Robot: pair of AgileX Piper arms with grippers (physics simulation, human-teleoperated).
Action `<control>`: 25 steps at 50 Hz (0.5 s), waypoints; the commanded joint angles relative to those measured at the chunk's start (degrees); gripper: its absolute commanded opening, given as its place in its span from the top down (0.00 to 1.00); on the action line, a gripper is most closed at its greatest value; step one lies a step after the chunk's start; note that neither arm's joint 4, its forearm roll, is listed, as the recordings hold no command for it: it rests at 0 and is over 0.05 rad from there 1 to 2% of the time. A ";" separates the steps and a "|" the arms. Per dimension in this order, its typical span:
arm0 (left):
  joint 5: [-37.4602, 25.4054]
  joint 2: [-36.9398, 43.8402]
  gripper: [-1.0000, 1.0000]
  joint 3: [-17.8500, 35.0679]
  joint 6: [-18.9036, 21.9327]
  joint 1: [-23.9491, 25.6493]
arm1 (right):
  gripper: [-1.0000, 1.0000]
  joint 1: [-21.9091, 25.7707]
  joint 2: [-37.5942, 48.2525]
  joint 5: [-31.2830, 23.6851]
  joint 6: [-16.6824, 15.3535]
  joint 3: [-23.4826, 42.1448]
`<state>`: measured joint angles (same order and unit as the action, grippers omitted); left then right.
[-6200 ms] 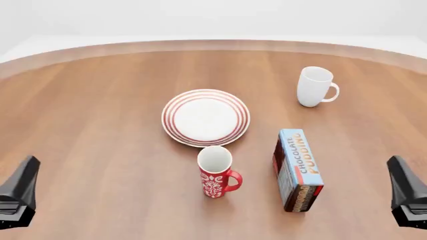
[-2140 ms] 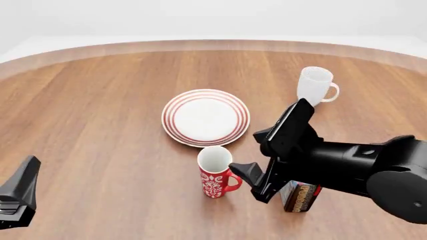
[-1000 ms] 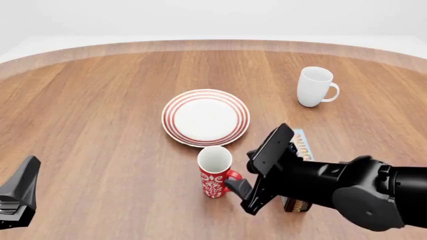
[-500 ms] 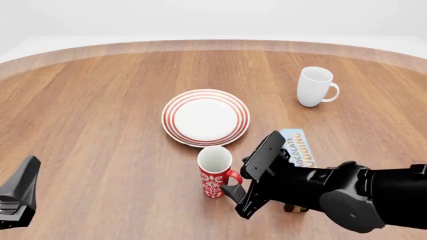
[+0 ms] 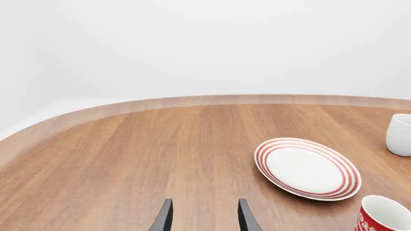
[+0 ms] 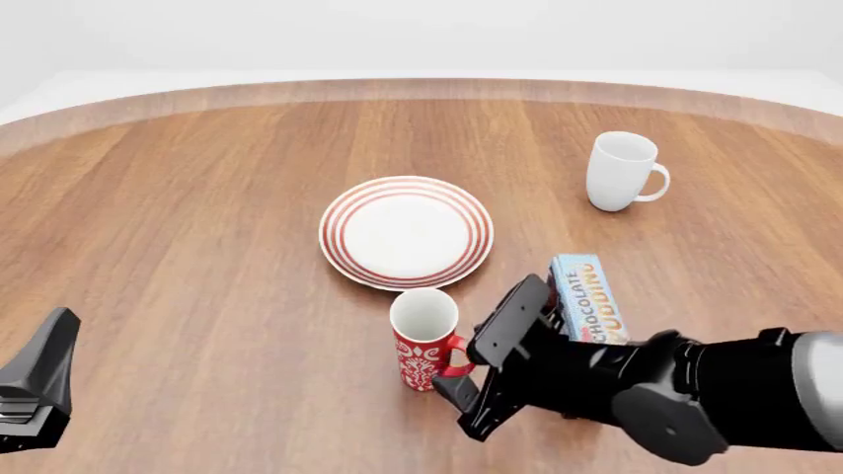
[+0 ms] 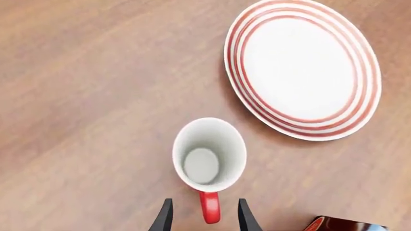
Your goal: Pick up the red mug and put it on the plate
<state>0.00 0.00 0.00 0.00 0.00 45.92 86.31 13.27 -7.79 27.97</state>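
Note:
The red mug (image 6: 424, 342) stands upright on the table just in front of the plate (image 6: 406, 232), its handle pointing towards the near right. In the right wrist view I look down into the mug (image 7: 209, 153). My right gripper (image 7: 204, 204) is open, with one finger on each side of the red handle (image 7: 210, 211); I see no finger touching it. It shows in the front view (image 6: 455, 383) close against the handle. The plate (image 7: 301, 70) lies beyond the mug. My left gripper (image 5: 203, 204) is open and empty, far from the mug (image 5: 384, 217), at the near left edge (image 6: 39, 380).
A plain white mug (image 6: 622, 170) stands at the far right. A chocolate pudding box (image 6: 589, 299) lies right of the red mug, partly hidden by my right arm; its corner shows in the right wrist view (image 7: 340, 224). The left wrist view shows the plate (image 5: 307, 168).

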 commanded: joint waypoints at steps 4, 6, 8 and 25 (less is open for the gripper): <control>0.00 0.00 0.00 0.00 0.00 0.00 | 0.00 -0.39 2.11 1.80 -0.10 -0.63; 0.00 0.00 0.00 0.00 0.00 0.00 | 0.00 -0.45 2.19 1.95 -0.06 -0.68; 0.00 0.00 0.00 0.00 0.00 0.00 | 0.00 -0.41 2.23 2.01 -0.06 -0.74; 0.00 0.00 0.00 0.00 0.00 0.00 | 1.00 -1.58 1.55 1.79 -0.90 -0.31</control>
<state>0.00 0.00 0.00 0.00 0.00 44.89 87.97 14.98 -8.32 27.51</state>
